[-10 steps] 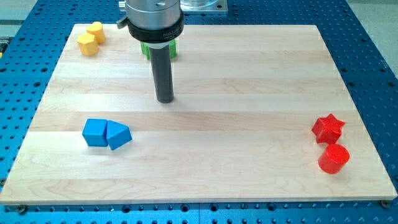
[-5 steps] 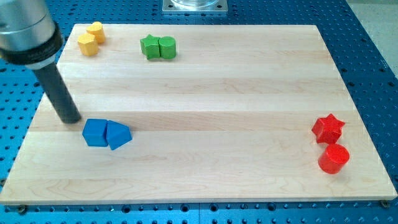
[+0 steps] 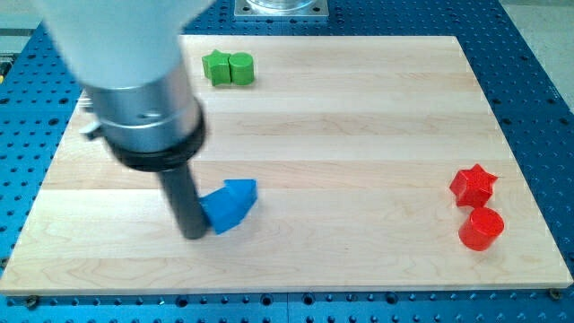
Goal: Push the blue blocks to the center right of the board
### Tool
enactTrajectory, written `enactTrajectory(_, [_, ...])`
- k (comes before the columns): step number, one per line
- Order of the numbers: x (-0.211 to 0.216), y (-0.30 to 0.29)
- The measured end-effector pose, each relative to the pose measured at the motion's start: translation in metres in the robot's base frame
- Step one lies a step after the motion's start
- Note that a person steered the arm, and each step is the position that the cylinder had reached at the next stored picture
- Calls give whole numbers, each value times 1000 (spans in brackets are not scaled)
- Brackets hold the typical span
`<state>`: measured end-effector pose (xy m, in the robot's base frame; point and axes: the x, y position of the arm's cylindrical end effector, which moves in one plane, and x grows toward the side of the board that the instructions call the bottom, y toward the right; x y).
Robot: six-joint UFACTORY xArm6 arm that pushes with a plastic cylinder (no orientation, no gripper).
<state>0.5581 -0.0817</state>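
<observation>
My tip [image 3: 195,233] touches blue cube [image 3: 230,205] (matte).

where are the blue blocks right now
The blue blocks sit in the lower left-centre of the board, pressed against my tip on its right side, far across from the red star and red cylinder.

The tip [image 3: 195,235] sits low on the board [image 3: 359,135], left of centre, touching the left side of a blue block [image 3: 230,205]; two blue shapes are distinguishable, a cube at the tip and a triangle beyond it. Two green blocks [image 3: 227,67] lie touching each other well above the tip. Red star [image 3: 473,185] and red cylinder [image 3: 481,228] sit far to the tip's right, just beside each other.
</observation>
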Motion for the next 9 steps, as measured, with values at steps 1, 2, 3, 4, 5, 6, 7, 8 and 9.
enactTrajectory(1, [-37,45])
enactTrajectory(2, [-66,98])
enactTrajectory(3, [-96,136])
enactTrajectory(4, [-117,169])
enactTrajectory(5, [-118,213])
enactTrajectory(6, [-114,252])
enactTrajectory(7, [-98,265])
enactTrajectory(8, [-126,253])
enactTrajectory(9, [-148,280])
